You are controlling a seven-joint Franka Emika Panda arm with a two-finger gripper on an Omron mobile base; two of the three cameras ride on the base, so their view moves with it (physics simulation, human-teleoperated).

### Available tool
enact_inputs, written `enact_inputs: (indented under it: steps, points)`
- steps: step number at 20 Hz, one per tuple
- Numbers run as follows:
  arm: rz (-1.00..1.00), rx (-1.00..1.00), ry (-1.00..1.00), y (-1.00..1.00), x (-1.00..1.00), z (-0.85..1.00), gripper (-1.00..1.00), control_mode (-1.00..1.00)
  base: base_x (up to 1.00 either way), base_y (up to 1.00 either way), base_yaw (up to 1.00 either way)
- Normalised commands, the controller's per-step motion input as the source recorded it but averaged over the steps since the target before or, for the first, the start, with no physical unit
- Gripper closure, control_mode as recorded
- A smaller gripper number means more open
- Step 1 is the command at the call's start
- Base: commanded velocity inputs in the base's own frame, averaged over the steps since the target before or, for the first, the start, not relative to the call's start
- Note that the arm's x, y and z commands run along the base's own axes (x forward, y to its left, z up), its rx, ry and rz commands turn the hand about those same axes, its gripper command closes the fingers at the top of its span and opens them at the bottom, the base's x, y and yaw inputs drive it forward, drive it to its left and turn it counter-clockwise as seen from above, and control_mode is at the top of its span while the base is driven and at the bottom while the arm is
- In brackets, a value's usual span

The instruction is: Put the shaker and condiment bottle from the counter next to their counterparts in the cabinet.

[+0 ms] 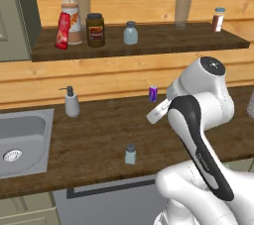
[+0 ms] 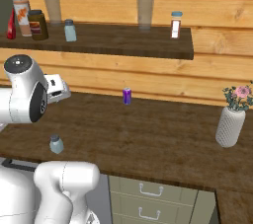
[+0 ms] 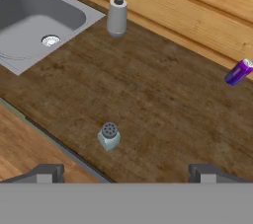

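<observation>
At the lower left of the frame you see the shaker [image 2: 56, 144] standing upright on the counter [image 2: 163, 139], near its front edge and between the upper and lower parts of the white arm. A small purple can [image 2: 127, 95] sits mid-frame by the plank wall, and a white vase with pink flowers [image 2: 231, 122] stands at the right. Along the top, the cabinet [image 2: 123, 43] carries, from the left corner, the condiment bottle [image 2: 11, 26] beside the tall clear bottle [image 2: 21, 8], a dark brown jar [image 2: 37, 24], the second grey-capped shaker [image 2: 70, 30], and, well apart to the right, a blue-capped shaker [image 2: 175, 24].

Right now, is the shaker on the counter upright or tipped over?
Upright: the shaker stands on its base on the counter, grey cap on top.
</observation>
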Motion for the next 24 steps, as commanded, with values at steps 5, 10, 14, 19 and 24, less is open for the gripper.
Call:
enact_inputs:
  steps: [5, 10, 14, 19, 24]
  points:
    - [0.09, 0.00, 0.00, -0.97, -0.67, -0.99, -1.00, -1.00, 0.00, 0.00, 0.00]
    - [0.04, 0.00, 0.01, -0.10, -0.05, -0.09, -1.00, -1.00, 0.00, 0.00, 0.00]
    - [0.08, 0.07, -0.06, -0.14, -0.03, -0.19, -1.00, -1.00, 0.00, 0.00, 0.00]
    - [0.23, 0.36, -0.30, -0.31, -0.23, -0.58, -1.00, -1.00, 0.00, 0.00, 0.00]
    - [0.38, 0.39, -0.29, -0.08, -0.38, -0.74, -1.00, -1.00, 0.00, 0.00, 0.00]
